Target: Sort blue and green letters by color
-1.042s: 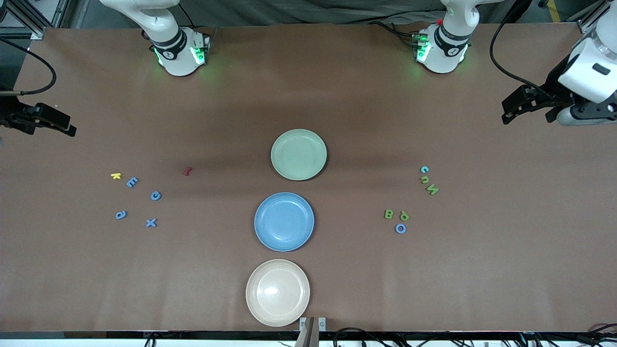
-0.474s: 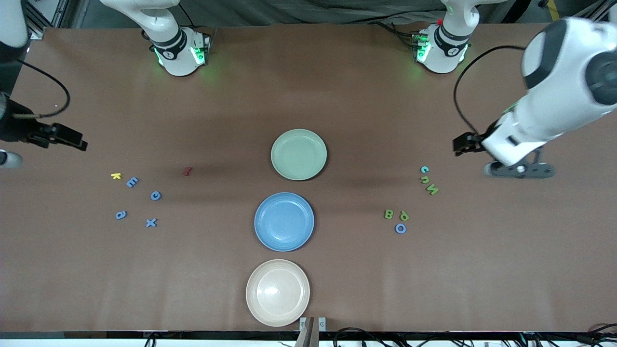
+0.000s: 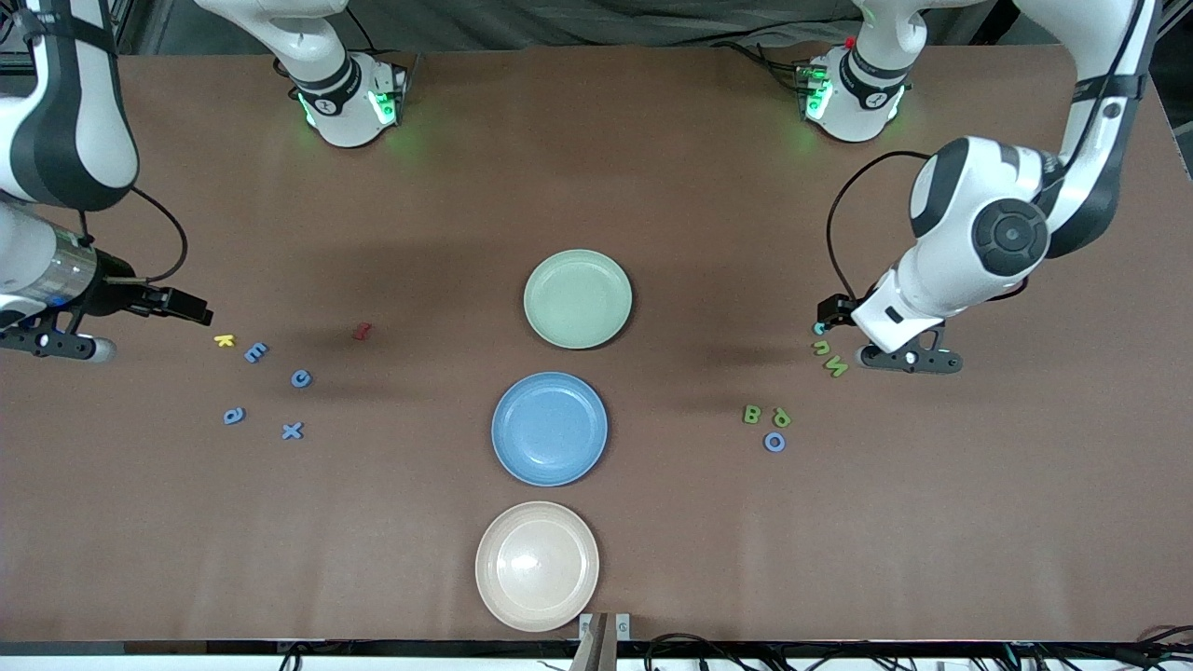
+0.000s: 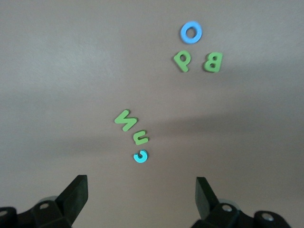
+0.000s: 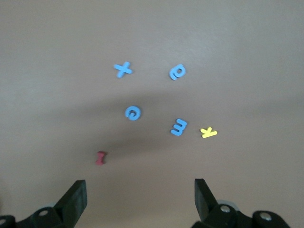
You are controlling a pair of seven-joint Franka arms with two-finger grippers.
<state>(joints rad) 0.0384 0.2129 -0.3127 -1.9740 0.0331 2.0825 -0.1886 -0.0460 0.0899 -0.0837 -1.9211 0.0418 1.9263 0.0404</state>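
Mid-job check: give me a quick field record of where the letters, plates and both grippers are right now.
blue letters: four on table toward right arm's end; O toward left arm's end
green letters: B, p, n, N, toward left arm's end
plates: green plate, blue plate, cream plate, all without letters
left gripper: open, over the teal c
right gripper: open, near yellow letter

Wide brown table (image 3: pixel 652 168) with a matte top, soft shadows across its middle, grey cloth backdrop (image 3: pixel 596 23) along the edge where the bases stand, metal frame rails (image 3: pixel 84 28) at one corner, black cables (image 3: pixel 708 645) trailing under the camera-side edge
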